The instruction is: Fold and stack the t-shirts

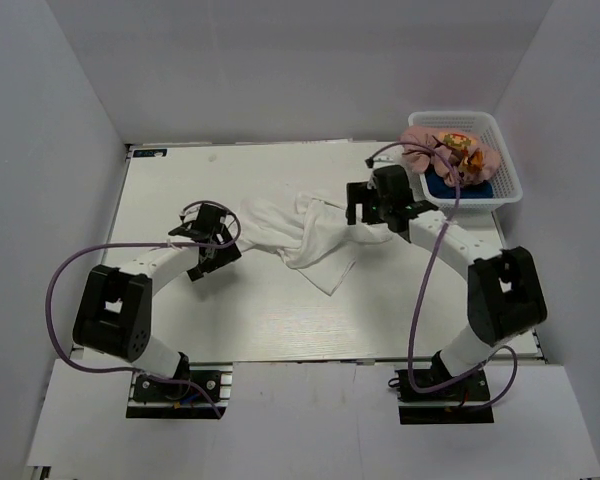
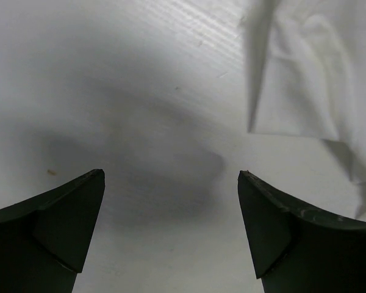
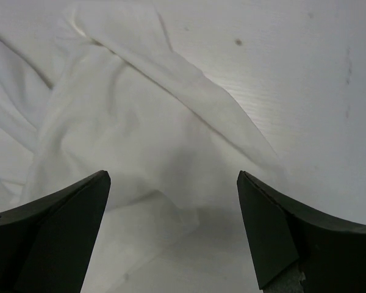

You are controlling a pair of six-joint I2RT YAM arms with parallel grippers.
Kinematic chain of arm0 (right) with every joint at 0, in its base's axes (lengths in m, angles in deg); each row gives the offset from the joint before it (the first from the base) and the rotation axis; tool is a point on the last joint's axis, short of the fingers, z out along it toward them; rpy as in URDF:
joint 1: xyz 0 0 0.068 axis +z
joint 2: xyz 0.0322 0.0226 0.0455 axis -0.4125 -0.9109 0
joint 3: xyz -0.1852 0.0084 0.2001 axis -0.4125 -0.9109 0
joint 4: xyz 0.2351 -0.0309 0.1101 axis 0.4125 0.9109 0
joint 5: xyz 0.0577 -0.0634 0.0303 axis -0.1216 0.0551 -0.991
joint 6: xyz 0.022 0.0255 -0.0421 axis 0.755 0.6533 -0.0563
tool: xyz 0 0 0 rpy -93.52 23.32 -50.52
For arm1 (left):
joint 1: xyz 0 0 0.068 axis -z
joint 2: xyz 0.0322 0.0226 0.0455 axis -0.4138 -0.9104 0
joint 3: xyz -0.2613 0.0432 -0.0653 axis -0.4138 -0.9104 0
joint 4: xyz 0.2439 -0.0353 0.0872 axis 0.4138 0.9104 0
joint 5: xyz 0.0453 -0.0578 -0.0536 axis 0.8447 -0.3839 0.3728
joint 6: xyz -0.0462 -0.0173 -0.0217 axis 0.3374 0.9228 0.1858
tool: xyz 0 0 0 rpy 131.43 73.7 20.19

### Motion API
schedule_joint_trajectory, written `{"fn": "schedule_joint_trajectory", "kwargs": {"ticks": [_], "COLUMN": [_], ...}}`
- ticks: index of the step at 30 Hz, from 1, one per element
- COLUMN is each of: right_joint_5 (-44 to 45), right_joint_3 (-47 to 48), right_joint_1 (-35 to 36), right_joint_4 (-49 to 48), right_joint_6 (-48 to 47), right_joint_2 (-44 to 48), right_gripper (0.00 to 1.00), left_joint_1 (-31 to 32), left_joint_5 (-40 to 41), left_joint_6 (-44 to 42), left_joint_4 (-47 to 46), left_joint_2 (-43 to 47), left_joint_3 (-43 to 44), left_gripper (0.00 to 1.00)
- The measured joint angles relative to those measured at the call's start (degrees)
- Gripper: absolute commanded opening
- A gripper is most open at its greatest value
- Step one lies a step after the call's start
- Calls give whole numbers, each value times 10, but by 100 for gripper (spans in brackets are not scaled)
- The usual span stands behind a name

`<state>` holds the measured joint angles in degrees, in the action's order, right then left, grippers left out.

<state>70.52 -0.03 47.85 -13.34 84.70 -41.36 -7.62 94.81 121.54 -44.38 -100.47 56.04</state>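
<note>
1. Step in hand: spreading the white t-shirt [image 1: 302,236], which lies crumpled mid-surface [image 1: 230,320].
2. Left claw [image 2: 171,177]: released, empty, above bare surface just beside the cloth's edge.
3. Right claw [image 3: 174,177]: released, empty, over the cloth.
4. Pink t-shirt [image 1: 420,140] and navy t-shirt [image 1: 442,187] lie in the basket [image 1: 510,180].
5. The next move likely calls for pinching opposite edges and pulling the cloth flat

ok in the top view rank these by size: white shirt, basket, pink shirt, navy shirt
1. white shirt and basket, about alike, can't split them
2. pink shirt
3. navy shirt, only a patch showing under the pink one
</note>
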Motion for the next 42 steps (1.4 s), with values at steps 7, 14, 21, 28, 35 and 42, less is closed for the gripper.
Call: {"fn": "schedule_joint_trajectory", "kwargs": {"ticks": [7,14,21,28,35,42], "right_joint_5": [41,66,131,233,197,188], "right_joint_3": [205,306,338,189,30,-1], "right_joint_1": [77,126,151,139,133,136], "right_joint_4": [60,121,179,158,53,41], "right_joint_6": [14,42,82,113,73,47], "right_joint_2": [-157,-274,-318,-170,164,378], "right_gripper": [90,77,13,0,0,0], "left_joint_1": [0,0,0,8,15,16], "left_joint_5": [-21,-55,-82,-63,-36,-26], "left_joint_6": [-24,-50,-63,-71,-77,-78], "left_joint_4": [-74,-113,-134,-172,-233,-240], "left_joint_2": [-58,-143,-161,-72,196,422], "left_joint_3": [44,104,114,84,55,69], "left_gripper": [89,47,0,0,0,0]}}
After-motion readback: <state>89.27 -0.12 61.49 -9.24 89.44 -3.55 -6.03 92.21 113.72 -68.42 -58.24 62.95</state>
